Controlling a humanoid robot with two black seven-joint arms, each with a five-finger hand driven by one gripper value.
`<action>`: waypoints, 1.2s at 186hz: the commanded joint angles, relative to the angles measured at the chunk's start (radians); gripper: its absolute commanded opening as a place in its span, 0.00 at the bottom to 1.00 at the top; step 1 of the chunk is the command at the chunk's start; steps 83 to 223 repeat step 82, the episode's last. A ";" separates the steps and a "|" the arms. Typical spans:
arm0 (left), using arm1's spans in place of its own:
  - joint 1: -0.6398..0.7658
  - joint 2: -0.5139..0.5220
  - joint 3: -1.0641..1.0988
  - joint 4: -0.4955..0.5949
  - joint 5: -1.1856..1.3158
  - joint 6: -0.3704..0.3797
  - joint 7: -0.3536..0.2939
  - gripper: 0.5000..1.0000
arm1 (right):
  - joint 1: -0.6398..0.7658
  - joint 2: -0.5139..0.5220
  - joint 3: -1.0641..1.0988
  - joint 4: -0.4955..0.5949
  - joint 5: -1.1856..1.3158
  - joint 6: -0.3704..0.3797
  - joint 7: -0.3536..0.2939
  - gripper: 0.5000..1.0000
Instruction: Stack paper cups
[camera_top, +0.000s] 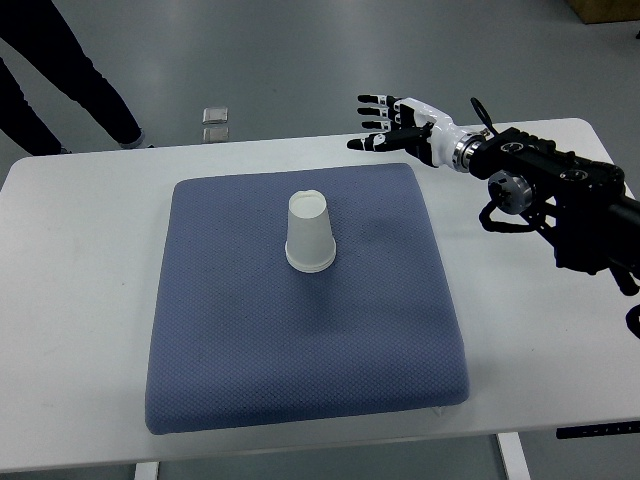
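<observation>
A white paper cup (309, 232) stands upside down, its wide rim down, near the middle of the blue cushion pad (300, 340). It may be more than one cup nested; I cannot tell. My right hand (383, 122) is raised near the far right corner of the pad, to the right of the cup and well apart from it. Its fingers are spread and point left, holding nothing. The left arm is not in view.
The pad lies on a white table (70, 300). A person's dark-clothed legs (70, 80) stand on the floor beyond the table's far left. Two small grey objects (214, 124) lie on the floor behind the table.
</observation>
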 joint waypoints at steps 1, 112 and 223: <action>0.000 0.000 0.000 0.000 0.000 0.000 0.000 1.00 | -0.038 0.010 0.049 -0.005 0.138 0.002 0.002 0.83; 0.000 0.000 0.000 0.000 0.000 0.000 0.000 1.00 | -0.100 0.040 0.098 -0.002 0.209 0.016 0.006 0.83; 0.000 0.000 0.000 0.000 0.000 0.000 0.000 1.00 | -0.100 0.040 0.098 -0.002 0.209 0.016 0.006 0.83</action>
